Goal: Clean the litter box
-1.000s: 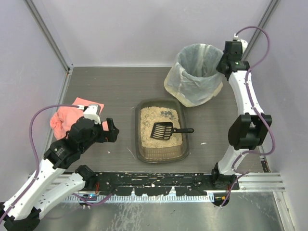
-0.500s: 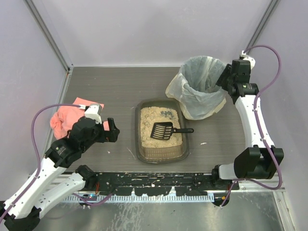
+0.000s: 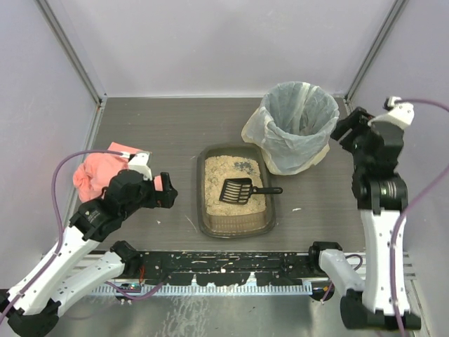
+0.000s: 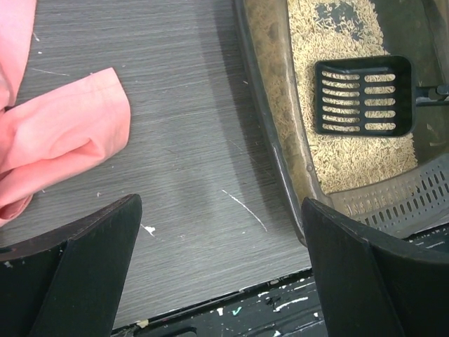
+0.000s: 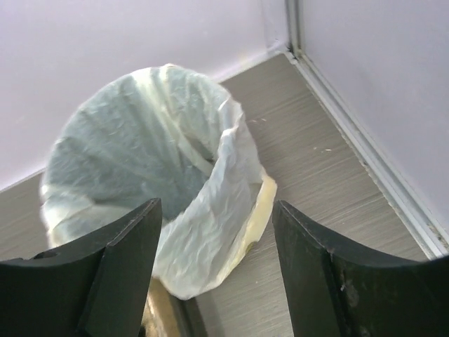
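the litter box (image 3: 238,225) sat centred on the table (image 3: 161,133), the scoop (image 3: 237,190) lying on its granules, dark clumps (image 3: 245,166) at the far end: scooping judged not done. left gripper (image 4: 221,210), wide and empty, hovered beside it; right gripper (image 5: 214,210), parted and empty, faced the bin (image 5: 203,239).
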{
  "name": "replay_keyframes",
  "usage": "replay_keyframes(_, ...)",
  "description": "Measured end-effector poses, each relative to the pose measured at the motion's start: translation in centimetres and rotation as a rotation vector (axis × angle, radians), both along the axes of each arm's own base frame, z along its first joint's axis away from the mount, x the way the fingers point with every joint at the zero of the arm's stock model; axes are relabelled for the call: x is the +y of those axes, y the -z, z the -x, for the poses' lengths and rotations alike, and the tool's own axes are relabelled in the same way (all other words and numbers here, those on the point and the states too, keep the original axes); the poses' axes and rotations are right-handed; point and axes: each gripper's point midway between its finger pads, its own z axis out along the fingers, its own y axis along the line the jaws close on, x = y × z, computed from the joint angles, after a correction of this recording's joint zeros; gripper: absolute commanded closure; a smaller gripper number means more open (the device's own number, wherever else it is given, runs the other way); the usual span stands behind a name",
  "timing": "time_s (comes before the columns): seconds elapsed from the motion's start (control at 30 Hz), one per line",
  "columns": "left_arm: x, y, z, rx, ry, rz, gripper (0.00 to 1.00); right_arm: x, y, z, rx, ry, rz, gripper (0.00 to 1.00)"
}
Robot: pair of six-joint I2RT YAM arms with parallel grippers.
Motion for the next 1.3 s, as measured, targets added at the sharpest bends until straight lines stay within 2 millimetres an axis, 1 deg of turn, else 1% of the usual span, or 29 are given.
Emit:
replay_keyframes(0.07, -0.3, 0.2, -0.1, 0.012, 0.009, -0.001, 0.02, 1.1, -0.2, 2.2, -0.033, -0.053, -0.013, 0.30)
replay_keyframes(0.1, -0.5, 0.3, -0.2, 0.017, 0.014, 0.000, 0.02, 1.8, 0.0, 3.3, -0.040, -0.087, -0.023, 0.30)
replay_keyframes(0.17, -1.0, 0.6, -0.4, 0.027, 0.022, 0.001, 0.02, 3.3, 1.2, 4.7, -0.032, -0.165, -0.053, 0.30)
replay_keyframes(0.2, -1.1, 0.6, -0.6, 0.031, 0.025, 0.001, 0.02, 4.2, 2.2, 5.1, -0.016, -0.209, -0.075, 0.30)
replay_keyframes(0.27, -1.7, 0.8, -1.0, 0.039, 0.032, 0.007, 0.02, 6.0, 5.0, 5.8, 0.042, -0.289, -0.133, 0.30)
replay_keyframes(0.33, -2.4, 1.1, -1.5, 0.049, 0.040, 0.012, 0.02, 8.1, 8.8, 6.6, 0.122, -0.375, -0.224, 0.30)
replay_keyframes(0.43, -3.1, 1.7, -2.1, 0.066, 0.047, 0.008, 0.02, 10.0, 13.3, 8.0, 0.209, -0.432, -0.339, 0.30)
replay_keyframes(0.53, -3.7, 1.9, -2.7, 0.069, 0.050, 0.018, 0.01, 11.1, 17.1, 9.4, 0.261, -0.445, -0.435, 0.30)
replay_keyframes(0.6, -4.2, 2.0, -3.0, 0.070, 0.051, 0.029, 0.01, 11.7, 19.2, 10.0, 0.267, -0.443, -0.492, 0.30)
replay_keyframes(0.67, -4.6, 2.3, -3.3, 0.071, 0.054, 0.038, 0.00, 12.1, 20.5, 10.4, 0.248, -0.441, -0.537, 0.31)
replay_keyframes(0.8, -5.5, 3.3, -4.0, 0.088, 0.065, 0.042, 0.02, 12.7, 23.4, 9.9, 0.199, -0.432, -0.639, 0.37)
replay_keyframes(0.87, -5.8, 4.0, -4.3, 0.101, 0.066, 0.036, 0.02, 13.0, 24.7, 9.6, 0.185, -0.422, -0.689, 0.37)
replay_keyframes(0.93, -6.1, 4.5, -4.6, 0.113, 0.065, 0.030, 0.02, 13.2, 25.5, 9.2, 0.169, -0.419, -0.722, 0.38)
replay_keyframes(1.0, -6.3, 4.9, -4.8, 0.118, 0.067, 0.031, 0.02, 13.3, 25.5, 8.7, 0.146, -0.424, -0.742, 0.38)
replay_keyframes(1.13, -6.7, 5.2, -4.9, 0.123, 0.068, 0.048, 0.03, 14.0, 24.2, 7.5, 0.077, -0.468, -0.762, 0.38)
replay_keyframes(1.3, -6.8, 5.3, -4.9, 0.122, 0.066, 0.058, 0.03, 15.5, 23.2, 7.0, 0.041, -0.530, -0.765, 0.37)
